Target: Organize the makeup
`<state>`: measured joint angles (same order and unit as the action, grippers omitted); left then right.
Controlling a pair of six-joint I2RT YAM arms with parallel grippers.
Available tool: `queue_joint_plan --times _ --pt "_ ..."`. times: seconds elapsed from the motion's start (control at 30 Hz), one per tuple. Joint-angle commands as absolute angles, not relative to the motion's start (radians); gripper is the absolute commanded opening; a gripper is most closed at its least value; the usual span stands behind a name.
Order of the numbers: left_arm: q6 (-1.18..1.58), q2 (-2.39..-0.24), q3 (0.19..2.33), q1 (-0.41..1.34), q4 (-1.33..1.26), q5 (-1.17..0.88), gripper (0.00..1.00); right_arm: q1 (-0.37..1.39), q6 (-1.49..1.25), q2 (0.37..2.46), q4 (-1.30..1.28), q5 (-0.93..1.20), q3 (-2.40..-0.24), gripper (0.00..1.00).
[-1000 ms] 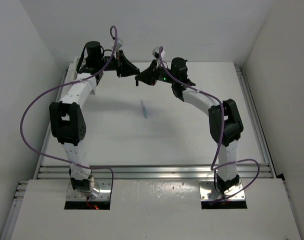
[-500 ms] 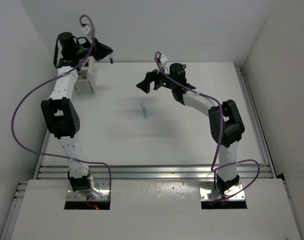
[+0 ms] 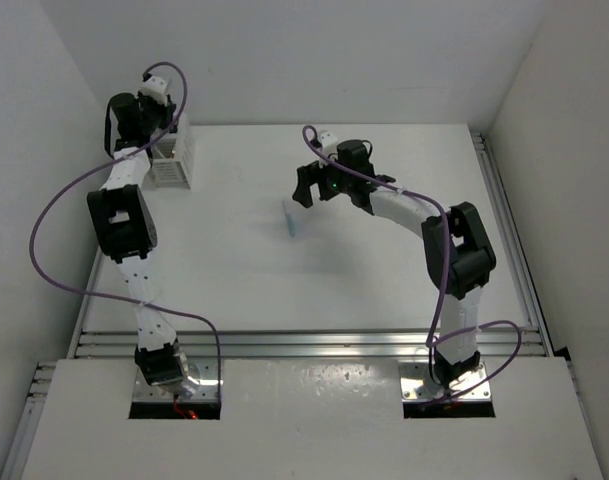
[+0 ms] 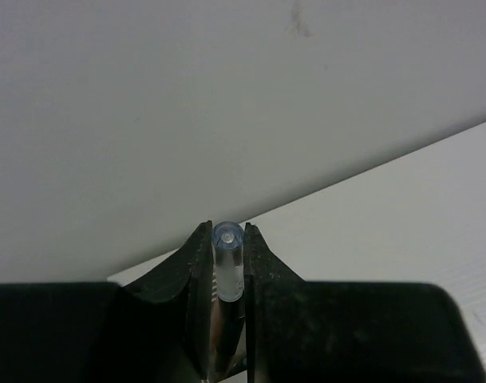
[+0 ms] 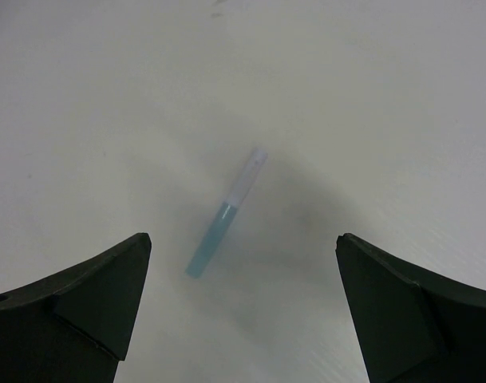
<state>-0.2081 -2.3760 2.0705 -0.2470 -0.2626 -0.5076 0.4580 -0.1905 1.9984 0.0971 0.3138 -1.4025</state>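
Note:
A light blue makeup stick (image 3: 290, 217) with a pale cap lies flat on the white table near the middle. My right gripper (image 3: 306, 190) hovers just above and behind it, open. In the right wrist view the stick (image 5: 223, 215) lies slantwise between the wide-spread fingers of the right gripper (image 5: 243, 239), nearer the left one and touching neither. My left gripper (image 3: 164, 128) is high at the far left, over the white slatted box (image 3: 174, 165). In its wrist view the left gripper (image 4: 227, 239) is shut on a dark makeup stick with a clear cap (image 4: 227, 259).
The white slatted box stands at the table's back left corner against the wall. Walls close in the table at the back and both sides. A metal rail (image 3: 314, 342) runs along the near edge.
The two grippers met at back centre. The right one has opened and dropped toward the blue stick. The left arm has swung left to the box, still shut on its stick.

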Motion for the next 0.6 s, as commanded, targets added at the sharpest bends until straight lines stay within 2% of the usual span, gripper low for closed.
queue_joint_plan --times 0.0,0.07,0.23,0.27,0.33,0.43,0.5,0.57 --pt "-0.255 -2.368 2.059 -0.262 -0.395 -0.442 0.00 0.465 -0.155 1.936 0.031 0.255 -1.401 1.00" --pt "-0.236 -2.379 2.046 -0.272 -0.407 -0.433 0.00 0.466 -0.152 1.936 0.014 0.244 -1.404 1.00" --pt "-0.218 -2.391 2.046 -0.293 -0.436 -0.443 0.23 0.466 -0.146 1.933 -0.023 0.241 -1.417 1.00" --pt "-0.209 -2.382 2.046 -0.302 -0.436 -0.474 0.46 0.465 -0.146 1.928 -0.029 0.236 -1.417 1.00" --pt "-0.221 -2.355 2.046 -0.302 -0.401 -0.520 0.70 0.468 -0.147 1.913 -0.052 0.219 -1.414 1.00" --pt "-0.326 -2.289 2.022 -0.275 -0.305 -0.621 0.78 0.466 -0.156 1.895 -0.104 0.177 -1.396 1.00" --pt "-0.403 -2.191 1.956 -0.232 -0.273 -0.621 0.78 0.466 -0.160 1.864 -0.132 0.121 -1.388 1.00" --pt "-0.341 -2.081 1.896 -0.195 -0.264 -0.556 0.78 0.466 -0.167 1.832 -0.201 0.042 -1.376 1.00"
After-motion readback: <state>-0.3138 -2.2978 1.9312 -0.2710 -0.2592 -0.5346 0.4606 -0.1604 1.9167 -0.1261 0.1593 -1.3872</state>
